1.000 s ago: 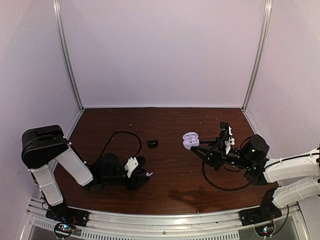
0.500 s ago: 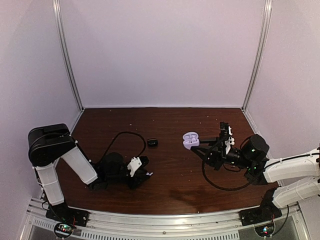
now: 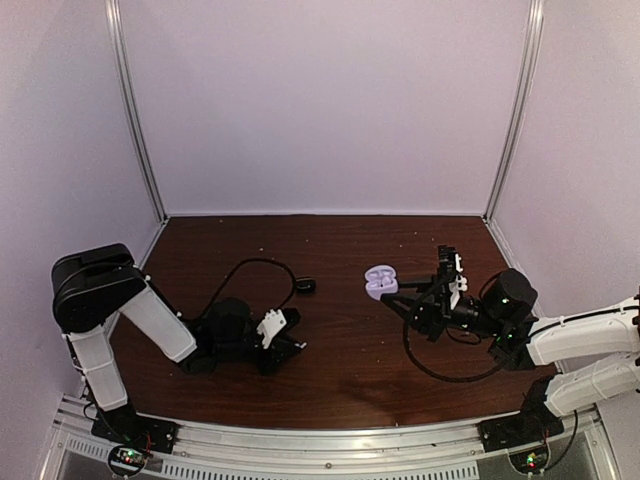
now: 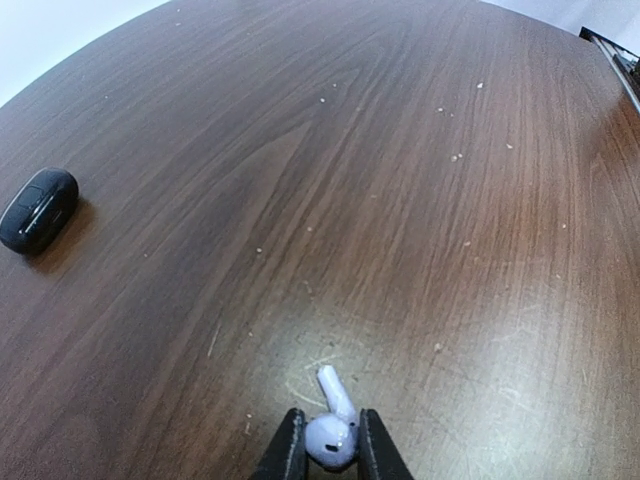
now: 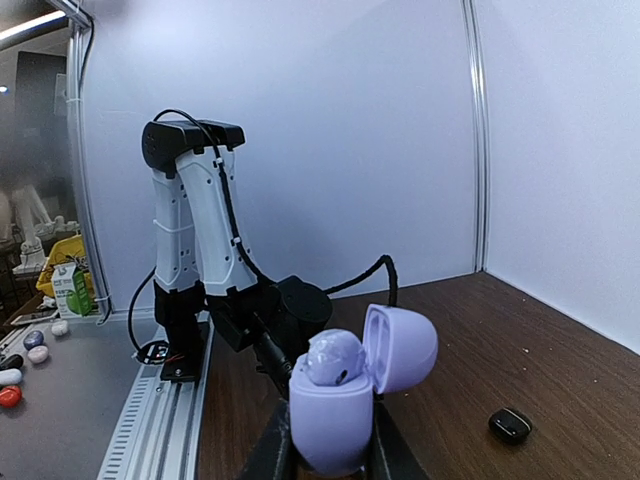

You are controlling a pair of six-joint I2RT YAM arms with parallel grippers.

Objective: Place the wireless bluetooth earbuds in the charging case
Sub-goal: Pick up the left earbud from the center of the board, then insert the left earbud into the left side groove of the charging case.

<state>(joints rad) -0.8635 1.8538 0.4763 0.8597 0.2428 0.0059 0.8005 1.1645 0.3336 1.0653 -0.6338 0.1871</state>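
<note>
Over the last second the left gripper [image 4: 328, 452] narrows its fingers until they pinch one earbud [image 4: 331, 432] lying on the table [image 4: 400, 150] in its near half, just left of centre, so the pick-up looks made and the carry comes next. That earbud is a glossy, pale lavender bulb with a short stem pointing away from the fingers. The right gripper [image 5: 330, 462] stays clenched on the open case [image 5: 335, 415] over the table's right half, and a second earbud [image 5: 328, 360] seems already seated inside.
</note>
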